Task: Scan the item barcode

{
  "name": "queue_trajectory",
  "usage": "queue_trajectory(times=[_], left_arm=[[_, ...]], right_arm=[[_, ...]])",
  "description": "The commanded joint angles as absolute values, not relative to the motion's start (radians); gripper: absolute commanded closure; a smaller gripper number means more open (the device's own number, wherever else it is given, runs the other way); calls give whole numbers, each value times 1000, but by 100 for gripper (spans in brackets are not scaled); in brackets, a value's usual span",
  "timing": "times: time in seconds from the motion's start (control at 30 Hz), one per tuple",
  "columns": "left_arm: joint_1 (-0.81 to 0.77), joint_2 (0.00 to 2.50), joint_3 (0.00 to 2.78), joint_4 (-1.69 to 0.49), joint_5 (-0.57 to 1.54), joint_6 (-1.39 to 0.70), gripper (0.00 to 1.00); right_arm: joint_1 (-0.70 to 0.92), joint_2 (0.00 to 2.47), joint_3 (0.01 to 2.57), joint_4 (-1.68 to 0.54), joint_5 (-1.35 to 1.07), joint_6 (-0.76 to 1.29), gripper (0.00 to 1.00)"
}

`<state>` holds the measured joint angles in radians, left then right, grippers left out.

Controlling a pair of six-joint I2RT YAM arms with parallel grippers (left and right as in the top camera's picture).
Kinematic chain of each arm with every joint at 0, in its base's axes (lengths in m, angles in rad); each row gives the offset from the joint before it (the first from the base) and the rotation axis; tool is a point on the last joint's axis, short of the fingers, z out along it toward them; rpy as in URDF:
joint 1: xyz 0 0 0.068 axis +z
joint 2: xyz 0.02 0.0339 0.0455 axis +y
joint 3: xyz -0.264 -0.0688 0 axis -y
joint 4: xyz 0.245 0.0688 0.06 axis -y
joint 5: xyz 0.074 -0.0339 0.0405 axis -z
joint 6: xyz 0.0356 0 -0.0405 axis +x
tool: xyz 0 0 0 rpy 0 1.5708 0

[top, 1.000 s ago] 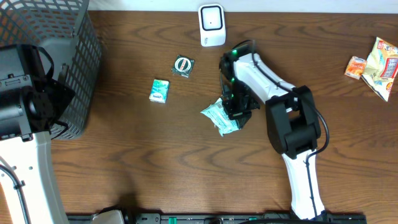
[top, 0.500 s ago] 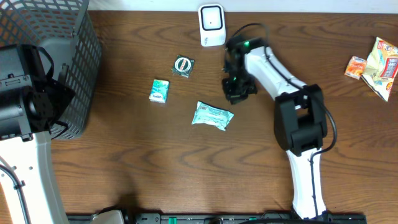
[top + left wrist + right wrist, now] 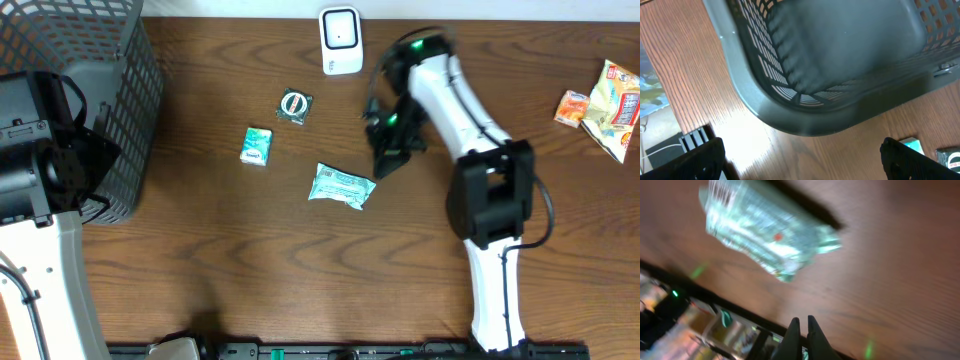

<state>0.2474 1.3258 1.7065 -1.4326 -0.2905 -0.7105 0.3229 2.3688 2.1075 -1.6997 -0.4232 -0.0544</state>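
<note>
The right end effector (image 3: 385, 160), closed tight on nothing, should open, pinch an edge of the pale green packet (image 3: 342, 186) on the counter (image 3: 250, 260) at its 8 o'clock, then present it squarely to the scanner (image 3: 341, 41) at 12 o'clock, while the left end effector (image 3: 802, 152) gapes wide.

Five packaged goods, one basket, one scanner and two arms on one counter (image 3: 250, 270).
Three packs lie mid-frame: one teal box (image 3: 257, 145), one dark sachet (image 3: 295, 105) with a round mark, and one pale green wrapped pack (image 3: 342, 186). Two snack bags sit at the upper right edge: one orange bag (image 3: 572, 108) and one yellow-and-red bag (image 3: 615, 95). One grey mesh basket (image 3: 120, 100) fills the upper left, and one white scanner (image 3: 341, 40) stands at top centre. The left arm (image 3: 40, 150) and the right arm (image 3: 450, 100) make two.
</note>
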Motion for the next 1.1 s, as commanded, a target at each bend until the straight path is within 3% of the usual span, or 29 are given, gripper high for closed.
queue_trajectory(times=[0.0,0.33,0.73,0.97,1.07], left_arm=[[252,1319,1705,-1435,-300,-720,2],[252,1319,1705,-1435,-300,-719,2],[252,1319,1705,-1435,-300,-719,3],[252,1319,1705,-1435,-300,-719,2],[252,1319,1705,-1435,-300,-719,2]], right_arm=[[414,2368,2054,-1702,-430,-109,99],[554,2368,1988,-1599,-208,146,99],[570,2368,1935,-1489,-171,173,92],[541,2368,1916,-1281,202,258,94],[513,2368,1984,-1276,220,258,91]])
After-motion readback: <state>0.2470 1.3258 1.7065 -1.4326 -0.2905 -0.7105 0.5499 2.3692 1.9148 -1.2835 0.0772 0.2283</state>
